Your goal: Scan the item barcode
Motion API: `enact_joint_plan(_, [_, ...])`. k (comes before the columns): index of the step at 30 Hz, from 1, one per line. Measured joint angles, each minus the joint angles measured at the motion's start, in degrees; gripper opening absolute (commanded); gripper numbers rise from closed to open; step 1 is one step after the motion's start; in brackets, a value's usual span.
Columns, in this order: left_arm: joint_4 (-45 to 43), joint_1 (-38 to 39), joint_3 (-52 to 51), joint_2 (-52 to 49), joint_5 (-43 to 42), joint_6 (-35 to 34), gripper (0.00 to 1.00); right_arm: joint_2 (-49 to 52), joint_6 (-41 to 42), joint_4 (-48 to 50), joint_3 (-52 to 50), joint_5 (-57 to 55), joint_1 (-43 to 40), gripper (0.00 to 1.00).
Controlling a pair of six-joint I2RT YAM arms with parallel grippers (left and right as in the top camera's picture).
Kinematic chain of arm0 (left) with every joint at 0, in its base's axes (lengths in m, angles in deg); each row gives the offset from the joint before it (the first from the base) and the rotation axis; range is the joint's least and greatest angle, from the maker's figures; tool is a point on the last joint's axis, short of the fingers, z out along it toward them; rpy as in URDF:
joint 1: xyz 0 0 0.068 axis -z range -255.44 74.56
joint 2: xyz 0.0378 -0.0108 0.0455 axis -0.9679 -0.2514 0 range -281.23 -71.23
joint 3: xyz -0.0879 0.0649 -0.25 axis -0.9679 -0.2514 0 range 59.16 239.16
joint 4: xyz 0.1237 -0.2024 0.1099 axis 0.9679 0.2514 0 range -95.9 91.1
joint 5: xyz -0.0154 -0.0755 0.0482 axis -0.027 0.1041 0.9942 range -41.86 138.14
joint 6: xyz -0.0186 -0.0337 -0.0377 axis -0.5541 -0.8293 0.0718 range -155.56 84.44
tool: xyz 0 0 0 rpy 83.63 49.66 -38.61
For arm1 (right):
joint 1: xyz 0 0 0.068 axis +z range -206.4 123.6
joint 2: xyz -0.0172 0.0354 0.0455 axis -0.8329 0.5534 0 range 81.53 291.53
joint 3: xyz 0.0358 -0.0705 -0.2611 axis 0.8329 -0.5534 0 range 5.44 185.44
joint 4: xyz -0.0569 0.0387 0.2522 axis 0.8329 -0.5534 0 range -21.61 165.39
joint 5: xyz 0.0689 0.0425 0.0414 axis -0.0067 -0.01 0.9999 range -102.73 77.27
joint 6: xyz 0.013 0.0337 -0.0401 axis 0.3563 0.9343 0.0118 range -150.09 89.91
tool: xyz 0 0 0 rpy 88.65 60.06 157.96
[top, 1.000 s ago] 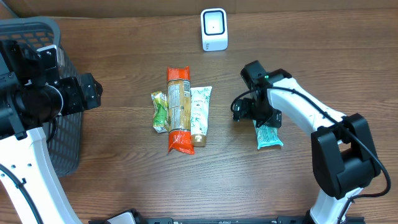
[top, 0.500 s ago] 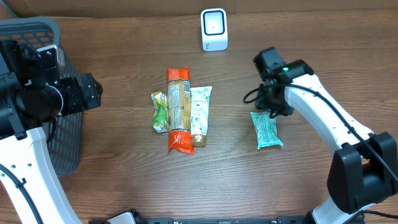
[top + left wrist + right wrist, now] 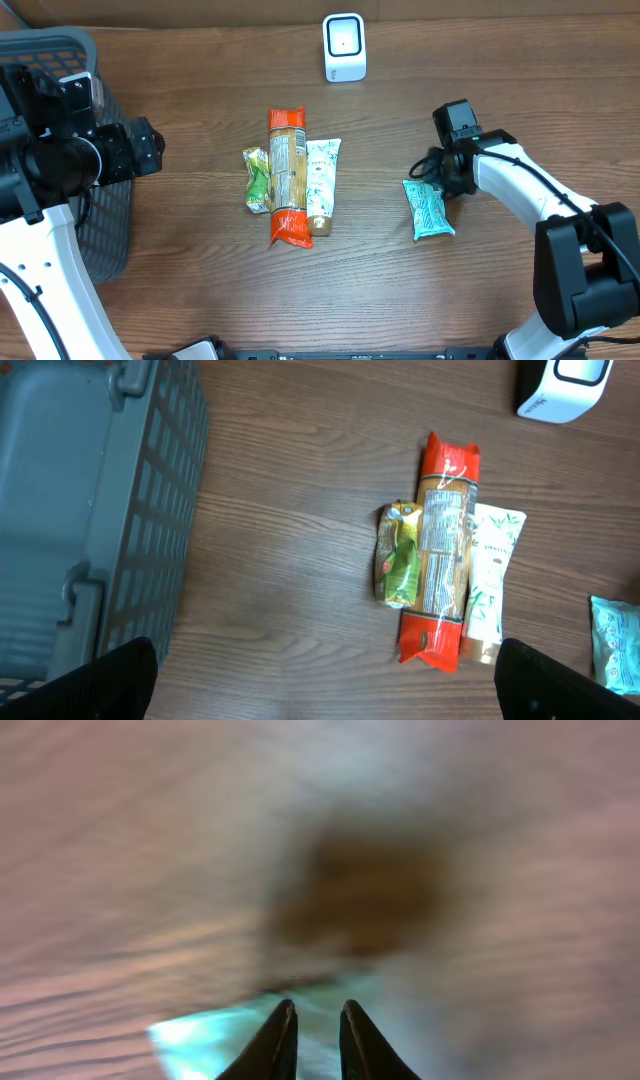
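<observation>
Teal packet (image 3: pixel 428 208) lies flat on the table (image 3: pixel 200 285), right of centre, well apart from the far scanner (image 3: pixel 344 47). Right gripper (image 3: pixel 317 1012): jaws nearly pressed together beside its far end. Left gripper (image 3: pixel 325 660): jaws spread, empty. Lifting and scanning apparently remain.

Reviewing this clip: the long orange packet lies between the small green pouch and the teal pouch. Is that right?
No. The orange packet lies between the green pouch and a white tube; the teal pouch lies apart from all three. The overhead view shows it.
</observation>
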Motion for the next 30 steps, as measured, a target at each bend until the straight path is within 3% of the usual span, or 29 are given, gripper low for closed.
enact_joint_plan(5, [0.0,0.0,0.0,0.0,0.0,0.0,1.00,0.0,-8.4,9.4,0.0,10.5,0.3,0.18])
enact_joint_plan(8, [0.0,0.0,0.0,0.0,0.0,0.0,0.99,0.0,-10.6,9.4,0.0,13.8,0.6,0.21])
enact_joint_plan(15, [0.0,0.0,0.0,0.0,0.0,0.0,0.99,0.0,0.3,-5.5,0.0,3.7,-3.4,0.16])
enact_joint_plan(30, [0.0,0.0,0.0,0.0,0.0,0.0,0.99,0.0,4.1,-13.2,0.0,3.3,-5.4,0.14])
